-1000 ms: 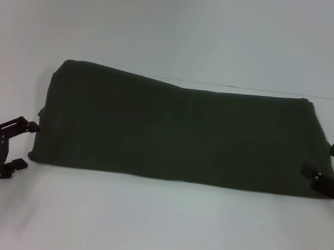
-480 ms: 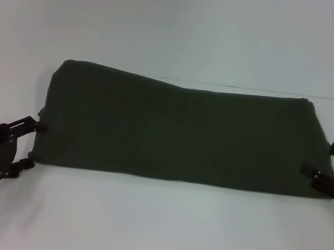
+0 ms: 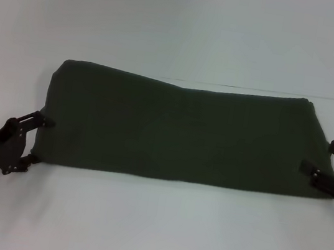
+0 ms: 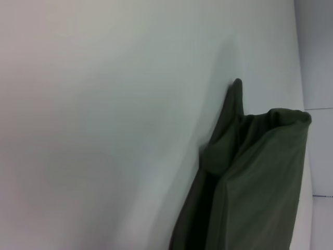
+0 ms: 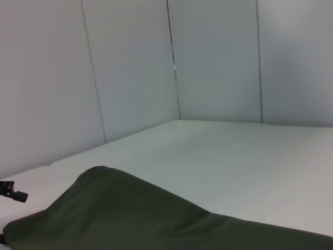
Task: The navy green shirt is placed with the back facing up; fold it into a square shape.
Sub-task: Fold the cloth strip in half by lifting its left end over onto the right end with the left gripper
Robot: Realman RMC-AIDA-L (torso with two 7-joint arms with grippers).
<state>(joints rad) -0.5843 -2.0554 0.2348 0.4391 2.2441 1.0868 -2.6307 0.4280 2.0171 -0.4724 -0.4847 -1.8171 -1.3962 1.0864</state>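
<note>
Navy green shirt (image 3: 179, 130), folded into a wide band with its plain side up, is lying across the middle of the white worktop (image 3: 151, 229), reaching almost to both side edges. The left gripper (image 3: 34, 140) is sitting at the shirt's left end, its fingers spread on either side of the near-left corner. The right gripper (image 3: 331, 163) is sitting at the right end, fingers parted astride that edge. Broad bare worktop is lying before and behind the band.
</note>
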